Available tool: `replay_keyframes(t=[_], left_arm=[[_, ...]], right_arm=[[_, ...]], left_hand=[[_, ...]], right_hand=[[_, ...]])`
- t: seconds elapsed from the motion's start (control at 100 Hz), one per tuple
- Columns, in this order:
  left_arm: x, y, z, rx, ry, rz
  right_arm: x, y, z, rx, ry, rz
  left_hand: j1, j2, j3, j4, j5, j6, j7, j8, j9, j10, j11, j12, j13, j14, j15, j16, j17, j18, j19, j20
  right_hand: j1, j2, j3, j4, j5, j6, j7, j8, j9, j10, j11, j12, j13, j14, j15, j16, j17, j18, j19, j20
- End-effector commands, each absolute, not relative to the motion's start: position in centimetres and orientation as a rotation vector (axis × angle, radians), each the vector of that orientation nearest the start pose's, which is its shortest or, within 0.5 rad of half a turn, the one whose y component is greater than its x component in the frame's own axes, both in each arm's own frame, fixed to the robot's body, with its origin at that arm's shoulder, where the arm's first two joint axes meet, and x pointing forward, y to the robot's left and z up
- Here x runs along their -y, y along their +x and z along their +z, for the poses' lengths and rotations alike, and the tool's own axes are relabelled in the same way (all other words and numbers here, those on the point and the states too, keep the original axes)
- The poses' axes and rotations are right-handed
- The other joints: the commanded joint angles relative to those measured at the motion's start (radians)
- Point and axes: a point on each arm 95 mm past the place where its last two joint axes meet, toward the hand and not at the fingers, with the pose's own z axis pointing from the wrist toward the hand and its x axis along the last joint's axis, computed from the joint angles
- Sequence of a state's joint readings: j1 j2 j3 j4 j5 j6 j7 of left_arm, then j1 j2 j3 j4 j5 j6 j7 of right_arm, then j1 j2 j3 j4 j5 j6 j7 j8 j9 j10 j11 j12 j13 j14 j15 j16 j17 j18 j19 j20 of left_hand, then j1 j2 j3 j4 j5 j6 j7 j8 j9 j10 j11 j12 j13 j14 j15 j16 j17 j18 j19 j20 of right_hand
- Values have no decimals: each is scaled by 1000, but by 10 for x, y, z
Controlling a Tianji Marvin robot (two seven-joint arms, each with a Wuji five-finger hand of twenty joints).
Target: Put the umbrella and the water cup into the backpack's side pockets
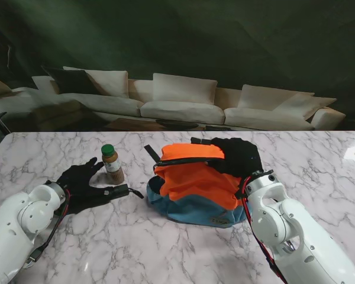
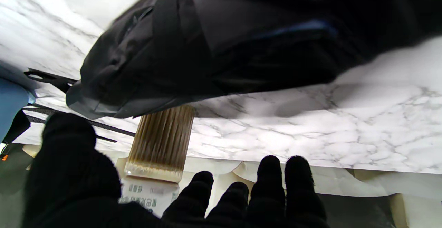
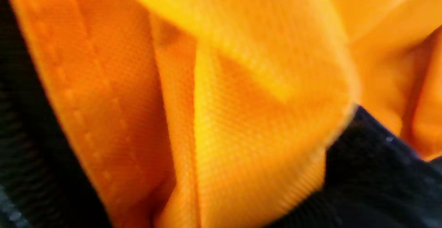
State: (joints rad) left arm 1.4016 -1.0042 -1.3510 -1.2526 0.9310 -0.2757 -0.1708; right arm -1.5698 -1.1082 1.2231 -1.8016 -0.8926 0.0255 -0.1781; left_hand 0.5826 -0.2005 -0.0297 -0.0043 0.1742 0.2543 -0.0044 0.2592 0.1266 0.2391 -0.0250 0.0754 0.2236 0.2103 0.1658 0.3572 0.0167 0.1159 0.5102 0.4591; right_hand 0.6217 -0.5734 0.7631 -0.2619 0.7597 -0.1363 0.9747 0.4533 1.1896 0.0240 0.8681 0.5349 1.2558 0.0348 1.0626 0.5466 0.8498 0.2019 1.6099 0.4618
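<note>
— Nearest me, both white arms rise from the near corners of the marble table (image 1: 183,248). What is the biggest thing on it?

— That would be the backpack (image 1: 195,189), orange on top with a blue base and black straps, lying on its side in the middle of the table.

— And the right hand (image 1: 239,155)?

— It rests on the far right part of the backpack, black glove pressed into the fabric. The right wrist view shows only blurred orange cloth (image 3: 221,110) with dark webbing (image 3: 373,172) at the edges, so I cannot tell whether those fingers are clenched on the fabric or merely laid against it.

— The left hand (image 1: 83,180)?

— It lies on the table to the left of the backpack. Its fingers point away from me towards the bottle, and the thumb is beside a slim black thing, which looks like the folded umbrella (image 1: 115,191), whose tip points towards the backpack. From the left wrist view the fingers (image 2: 272,183) look open, with the dark folded umbrella beyond them.

— Where is the water cup?

— A brown ribbed bottle with a green cap (image 1: 112,164) stands upright, farther from me than the left hand, just beside its fingers, clear of the backpack. It is outside any pocket.
</note>
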Motion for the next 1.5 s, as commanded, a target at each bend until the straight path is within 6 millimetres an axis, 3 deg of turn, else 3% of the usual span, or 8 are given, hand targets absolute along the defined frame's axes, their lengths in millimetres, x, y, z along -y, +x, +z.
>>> replay_keyframes(t=[0.0,0.54,0.95,1.1,1.25,1.37,1.42,1.49], left_arm=[[-130,450,-357,-1691,-1390,-1231],[-112,477,-362,-1618,-1415,-1291],[-102,496,-369,-1573,-1445,-1323],[-97,500,-375,-1537,-1447,-1344],[-91,503,-381,-1498,-1468,-1366],[-85,506,-385,-1433,-1505,-1409],[-83,506,-385,-1406,-1518,-1424],[-80,506,-386,-1365,-1533,-1452]], right_arm=[[-25,393,-253,-1212,1123,1744],[-24,393,-254,-1221,1116,1745],[-23,394,-255,-1216,1115,1749],[-23,395,-256,-1213,1112,1754],[-23,395,-256,-1213,1111,1756],[-23,395,-257,-1209,1112,1757],[-23,395,-257,-1207,1113,1757],[-22,394,-257,-1207,1113,1755]], left_hand=[[2,-12,5,-25,-43,8,4,18,-45,-15,1,16,-29,-18,-12,-2,-19,-32,25,15],[-4,-13,3,-26,-36,63,-10,-50,-17,-14,17,49,-13,-37,7,11,-12,-61,54,15],[23,-50,5,-28,-45,120,32,107,134,-17,40,92,79,-47,42,13,30,-74,178,-9],[33,-47,8,-26,-7,99,70,150,238,-54,129,121,167,-57,78,22,70,-70,235,-7],[76,-39,15,-23,53,33,100,166,353,-135,234,132,259,-85,103,32,105,-77,291,-4],[171,-17,16,-20,145,-66,170,200,489,-194,275,149,336,-122,123,47,123,-81,348,10],[225,-4,18,-18,211,-105,228,226,557,-251,288,157,370,-135,135,55,136,-80,372,20],[311,8,23,-12,288,-145,325,266,634,-274,306,166,414,-147,153,66,152,-74,406,38]], right_hand=[[139,100,93,35,36,-133,54,43,4,-34,41,3,63,-32,47,7,-4,2,33,4],[137,99,92,35,36,-133,51,43,6,-34,40,3,63,-32,47,9,-5,3,32,5],[137,100,92,35,36,-133,50,43,5,-34,39,2,63,-31,46,9,-5,3,32,5],[136,100,92,35,36,-133,50,43,6,-34,39,2,64,-32,47,10,-5,3,32,6],[135,101,92,35,37,-134,50,42,6,-34,39,2,64,-32,46,10,-5,3,32,6],[135,100,92,35,37,-135,50,42,7,-34,40,2,64,-32,47,10,-5,3,32,6],[135,100,92,35,37,-132,50,41,6,-33,40,2,64,-33,47,11,-5,3,32,6],[134,100,92,34,37,-132,50,41,7,-33,39,2,64,-33,48,11,-5,3,32,6]])
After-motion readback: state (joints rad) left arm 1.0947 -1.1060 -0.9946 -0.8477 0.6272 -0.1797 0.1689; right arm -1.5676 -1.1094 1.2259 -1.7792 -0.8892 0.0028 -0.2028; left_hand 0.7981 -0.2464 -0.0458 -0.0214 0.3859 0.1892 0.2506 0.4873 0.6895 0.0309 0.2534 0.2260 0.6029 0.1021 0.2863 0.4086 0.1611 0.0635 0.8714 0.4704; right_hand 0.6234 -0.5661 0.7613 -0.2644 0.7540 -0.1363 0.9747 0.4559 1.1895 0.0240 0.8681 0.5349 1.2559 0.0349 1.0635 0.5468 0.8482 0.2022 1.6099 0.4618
